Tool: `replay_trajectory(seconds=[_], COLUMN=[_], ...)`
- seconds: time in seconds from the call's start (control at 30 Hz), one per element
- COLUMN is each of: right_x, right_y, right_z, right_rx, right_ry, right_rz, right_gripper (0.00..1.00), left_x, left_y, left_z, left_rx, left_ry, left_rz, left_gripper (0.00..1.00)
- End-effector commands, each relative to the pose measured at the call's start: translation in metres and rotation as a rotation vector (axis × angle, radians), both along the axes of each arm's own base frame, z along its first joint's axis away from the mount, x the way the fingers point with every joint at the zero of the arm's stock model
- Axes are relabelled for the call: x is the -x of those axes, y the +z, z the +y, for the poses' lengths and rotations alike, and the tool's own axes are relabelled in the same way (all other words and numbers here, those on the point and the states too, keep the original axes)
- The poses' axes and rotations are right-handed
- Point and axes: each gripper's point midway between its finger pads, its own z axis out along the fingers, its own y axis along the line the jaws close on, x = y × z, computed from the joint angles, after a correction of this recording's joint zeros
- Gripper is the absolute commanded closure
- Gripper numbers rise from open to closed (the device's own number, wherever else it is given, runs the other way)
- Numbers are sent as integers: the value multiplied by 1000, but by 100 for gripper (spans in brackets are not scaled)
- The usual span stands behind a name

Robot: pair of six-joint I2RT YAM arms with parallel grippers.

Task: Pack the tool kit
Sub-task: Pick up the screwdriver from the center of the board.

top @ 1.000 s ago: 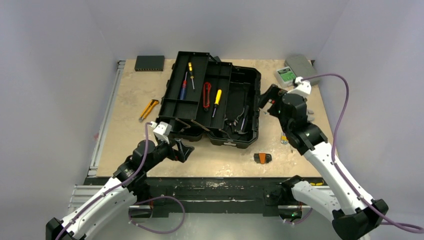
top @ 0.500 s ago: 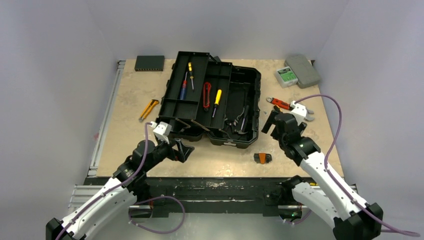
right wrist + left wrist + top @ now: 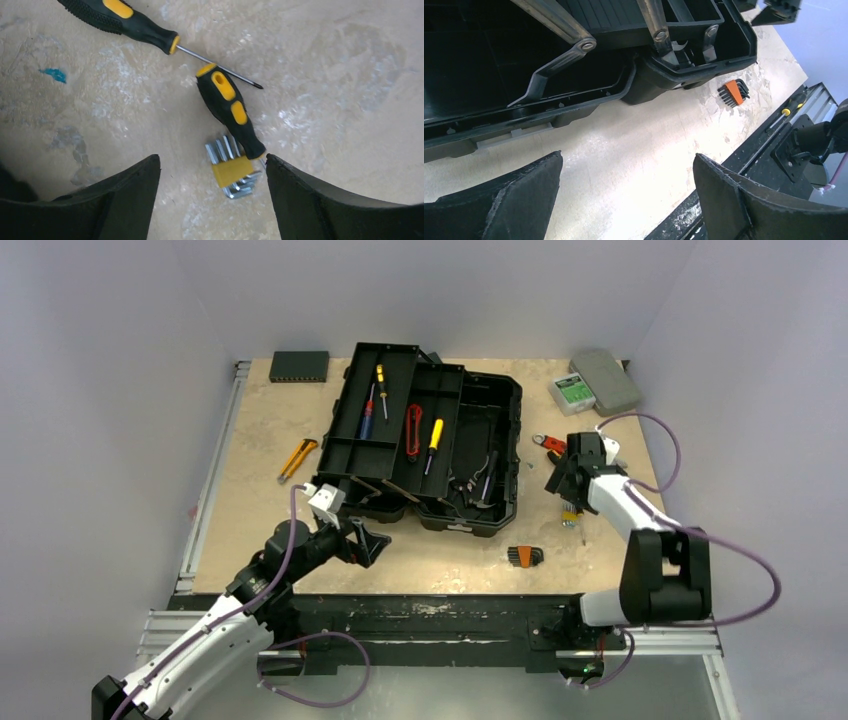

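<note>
Two end effectors, both mine, both released and empty. At the left of the top view a yellow utility knife lies on the bench, well apart from the toolbox. My left end effector hangs low, left of centre, just in front of the toolbox's near edge. Its fingers are spread wide over bare bench.

The toolbox sits in the upper middle of the frame. It is black plastic and stands open, with two stepped trays fanned out toward the upper left on metal link arms. The left tray holds a blue-and-red-handled screwdriver and a slim yellow-handled screwdriver. The next tray holds a red tool beside a second yellow-handled screwdriver. Dark metal tools lie in the open base.

Below the box's right corner an orange hex-key set rests on the bench. At the right, my right end effector points down, fingers parted. Under it lie a long yellow-and-black screwdriver, a short yellow-and-black screwdriver and a yellow hex-key holder, with the short one overlapping the holder. Red-handled pliers lie just beside that arm.
</note>
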Motion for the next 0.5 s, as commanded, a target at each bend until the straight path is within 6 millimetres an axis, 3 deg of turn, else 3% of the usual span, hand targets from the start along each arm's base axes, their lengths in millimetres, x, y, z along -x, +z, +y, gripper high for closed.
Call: replay_trajectory(seconds=[0.0, 0.23, 0.33, 0.43, 0.47], right_x=[-41, -49, -50, -49, -49], right_y=[4, -21, -36, -48, -50], right_z=[7, -19, -17, -13, -13], right_rx=[-53, -27, -45, -73, -79], right_ry=[100, 30, 35, 41, 39], right_rz=[-21, 52, 86, 113, 118], right_gripper=[30, 33, 34, 42, 49], left_x=[3, 5, 5, 5, 5], left_y=[12, 14, 13, 13, 13], left_z=[-10, -10, -10, -11, -11], left_rx=[57, 66, 68, 67, 66], left_ry=[-42, -47, -51, -53, -52], left_rz=[-24, -29, -26, -25, -23], left_gripper=[2, 1, 1, 1, 1])
